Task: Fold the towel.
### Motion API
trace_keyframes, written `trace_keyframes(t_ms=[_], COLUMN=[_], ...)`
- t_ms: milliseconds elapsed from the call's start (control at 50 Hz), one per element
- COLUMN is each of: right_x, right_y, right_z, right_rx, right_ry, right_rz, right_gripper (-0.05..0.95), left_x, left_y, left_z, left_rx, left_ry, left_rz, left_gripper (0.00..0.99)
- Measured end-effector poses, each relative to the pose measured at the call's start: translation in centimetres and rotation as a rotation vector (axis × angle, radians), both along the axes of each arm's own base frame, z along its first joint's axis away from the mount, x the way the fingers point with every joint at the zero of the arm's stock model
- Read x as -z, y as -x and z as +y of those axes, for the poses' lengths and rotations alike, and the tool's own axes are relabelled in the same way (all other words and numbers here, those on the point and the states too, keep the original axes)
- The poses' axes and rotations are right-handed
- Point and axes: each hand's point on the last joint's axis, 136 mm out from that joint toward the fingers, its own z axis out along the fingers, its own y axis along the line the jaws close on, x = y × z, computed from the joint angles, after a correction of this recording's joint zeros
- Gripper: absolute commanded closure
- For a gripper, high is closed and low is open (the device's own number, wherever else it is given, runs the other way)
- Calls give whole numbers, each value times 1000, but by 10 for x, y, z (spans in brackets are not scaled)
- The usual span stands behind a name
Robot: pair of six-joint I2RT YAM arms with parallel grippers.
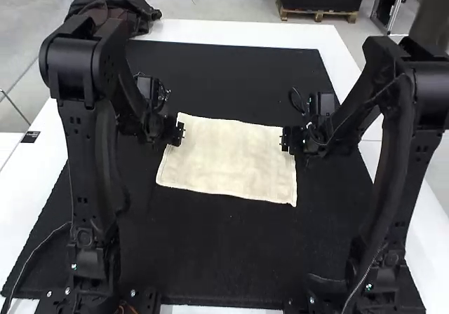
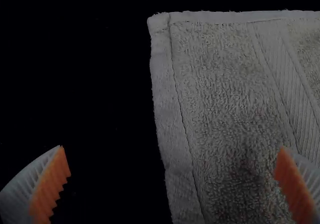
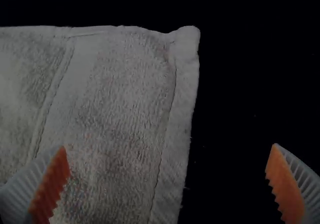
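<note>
Your left end effector (image 1: 178, 133) and right end effector (image 1: 285, 139) have their fingers spread, straddling opposite side edges of the cream towel (image 1: 228, 158), near its far corners. Between your two arms, the towel lies flat as a wide rectangle on a black mat (image 1: 203, 258). Beyond, you have the white table (image 1: 210, 33) around the mat, with a black fabric bundle (image 1: 133, 7) at its far left.

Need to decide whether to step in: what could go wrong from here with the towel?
The left gripper and right gripper are open astride opposite side edges of the towel, so closing may pinch too little cloth and slip. It lies flat, so a low grasp might also snag the black mat beneath.
</note>
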Motion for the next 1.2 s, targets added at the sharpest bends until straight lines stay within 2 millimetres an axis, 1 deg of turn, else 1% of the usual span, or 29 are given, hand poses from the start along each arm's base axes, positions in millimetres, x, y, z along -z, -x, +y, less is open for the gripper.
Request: trace_keyframes(t_ms=[180,300,500,720,740,840,860,900,920,940,980,1000,1020,1080,1140,1200], right_x=[9,14,16,18,17,18,18,18,19,19,19,20,20,20,21,20], right_y=[-4,-9,-15,-17,-17,-19,-19,-19,-19,-19,-19,-20,-21,-23,-25,-26], right_z=[1,2,2,4,4,5,6,6,5,5,2,1,-3,-8,3,5], right_rx=[-2,-1,1,9,11,12,13,13,14,16,25,33,46,61,24,18], right_ry=[-3,-4,-2,-6,-7,-7,-5,-3,-1,1,11,18,26,29,-7,-15], right_rz=[3,7,5,6,6,6,6,7,7,7,7,6,4,-2,-9,-11], right_gripper=[-7,-7,-7,-10,-10,-2,20,138,220,336,644,820,928,921,921,923], left_x=[-2,1,10,9,8,10,11,14,15,16,17,17,17,18,18,18], left_y=[-5,-7,-10,-11,-12,-11,-11,-10,-10,-10,-10,-10,-11,-12,-12,-12], left_z=[0,0,0,0,0,0,0,-1,-1,-2,-4,-6,-6,-12,-16,-16], left_rx=[-1,0,-3,-3,-3,-3,-3,-2,-1,5,11,17,20,41,56,60], left_ry=[1,2,4,4,4,4,4,5,9,14,20,24,27,40,39,41], left_rz=[-31,-40,-25,-25,-26,-19,-16,-10,-6,-6,-4,-5,-6,-13,-16,-17], left_gripper=[36,36,36,44,54,185,211,361,439,526,759,877,980,975,975,975])
